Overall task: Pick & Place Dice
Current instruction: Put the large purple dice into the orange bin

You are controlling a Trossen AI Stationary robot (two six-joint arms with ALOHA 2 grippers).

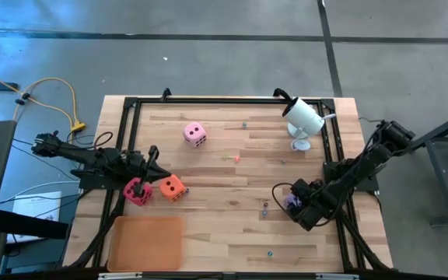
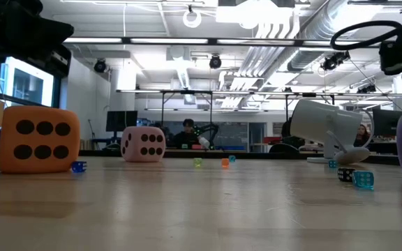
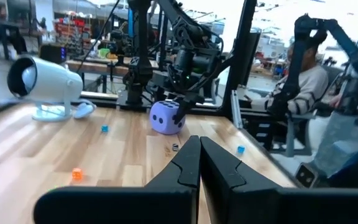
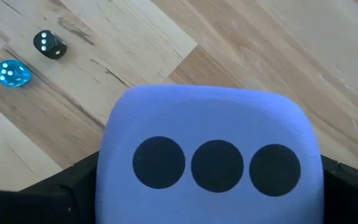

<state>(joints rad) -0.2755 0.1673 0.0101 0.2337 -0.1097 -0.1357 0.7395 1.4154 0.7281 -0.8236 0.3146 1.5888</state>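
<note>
Seen from above, the right gripper (image 1: 295, 204) sat at abt 4 o'clock on the wooden counter (image 1: 232, 194), near the R edge, with the purple die (image 1: 291, 203) between its fingers. The R wrist view showed that die (image 4: 210, 162) filling the frame, a row of three pips in view, a dark finger at each side – whether the fingers pressed the faces or only flanked them could not be told. Just beside it on the counter lay a tiny black die (image 4: 49, 43) and a tiny blue one (image 4: 11, 73).

The left gripper (image 1: 137, 187) was at abt 8 o'clock, fingers pressed together, right over the magenta die (image 1: 137, 191); from the L wrist view the two fingers (image 3: 188, 168) met with nothing between them. The orange die (image 1: 171, 187) stood just beside the magenta one, toward the centre, apart from the gripper. The light pink die (image 1: 194, 134) sat alone at abt 11 o'clock, well apart from both arms.

A flat orange tray (image 1: 146, 242) lay at abt 7 o'clock near the front edge. A white camera-like device (image 1: 305, 118) on a stand stood at abt 1 o'clock.
</note>
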